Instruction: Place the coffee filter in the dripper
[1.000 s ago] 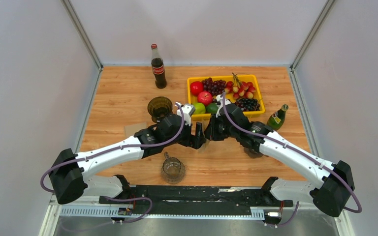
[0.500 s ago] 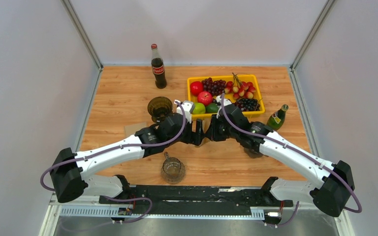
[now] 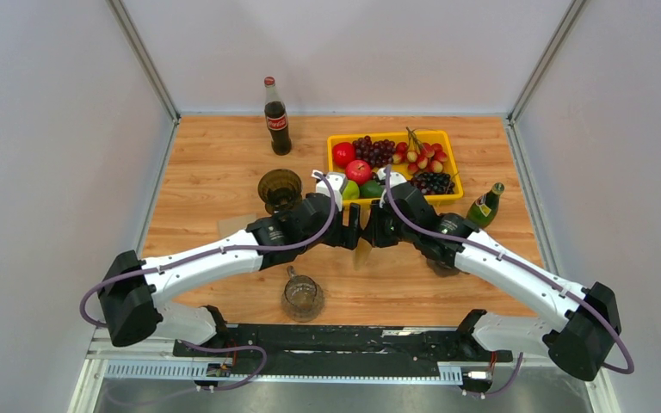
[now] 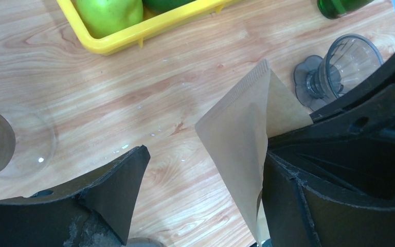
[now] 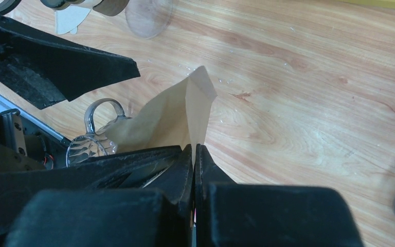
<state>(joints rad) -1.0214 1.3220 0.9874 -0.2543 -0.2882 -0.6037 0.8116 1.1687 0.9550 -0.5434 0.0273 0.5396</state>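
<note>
A brown paper coffee filter (image 4: 247, 134) hangs point-up between the two grippers above the table; it also shows in the right wrist view (image 5: 169, 121) and the top view (image 3: 361, 255). My right gripper (image 5: 194, 149) is shut on its edge, at mid table (image 3: 370, 234). My left gripper (image 4: 205, 152) is open, with the filter close against its right finger (image 4: 298, 206); in the top view it (image 3: 353, 229) faces the right gripper. A clear ribbed footed glass rests on the table under the right arm (image 3: 441, 265).
An amber dripper-shaped cup (image 3: 280, 188) stands left of the grippers. A glass mug (image 3: 301, 297) sits near the front. A yellow fruit tray (image 3: 447, 138), a cola bottle (image 3: 276, 118) and a green bottle (image 3: 484, 205) stand behind. Loose paper (image 3: 228, 225) lies at left.
My left gripper has moved a little away from the bases, still close to the right gripper and the filter. The right gripper has barely moved and still holds the filter.
</note>
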